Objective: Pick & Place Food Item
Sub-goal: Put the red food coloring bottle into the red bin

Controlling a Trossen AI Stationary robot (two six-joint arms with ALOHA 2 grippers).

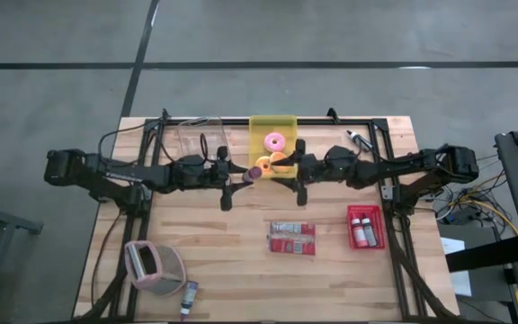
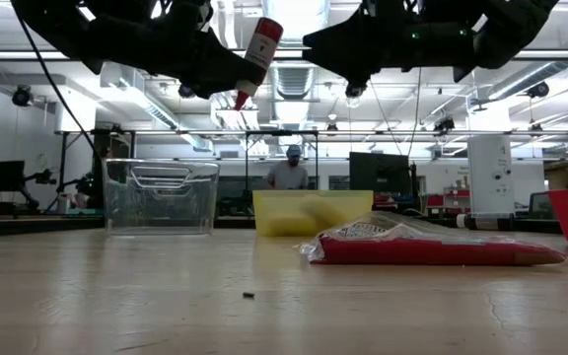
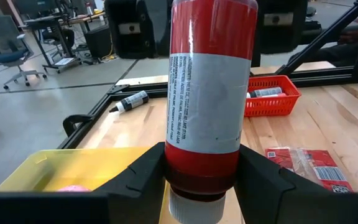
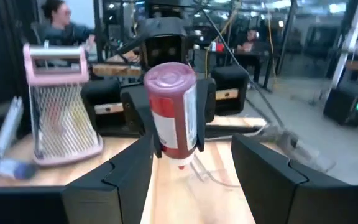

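A red sauce bottle with a white label (image 3: pixel 207 93) is in my left gripper (image 1: pixel 243 175), high above the table near the middle. It also shows in the low view (image 2: pixel 259 49) and in the right wrist view (image 4: pixel 171 118). My right gripper (image 4: pixel 194 180) is open and empty. It faces the bottle's base from the table's right side (image 1: pixel 288 169). A yellow bin (image 1: pixel 261 135) at the far middle holds a pink doughnut (image 1: pixel 275 140) and two orange items (image 1: pixel 278 161). My left gripper pinches the bottle's red lower band (image 3: pixel 201 168), just above the white cap, between its two fingers (image 3: pixel 135 177), one on each side. The fingers come from the table's left. The bottle is lifted clear and tilted, with its nozzle (image 2: pixel 237 99) down and its base up.
A clear plastic bin (image 2: pixel 161 195) stands at the far left of the yellow bin. A red food packet (image 1: pixel 292 237), a red basket with small bottles (image 1: pixel 365 225), a pink grater (image 1: pixel 154 265) and a marker (image 1: pixel 190 297) lie nearer. A person (image 2: pixel 290 170) stands in the room behind.
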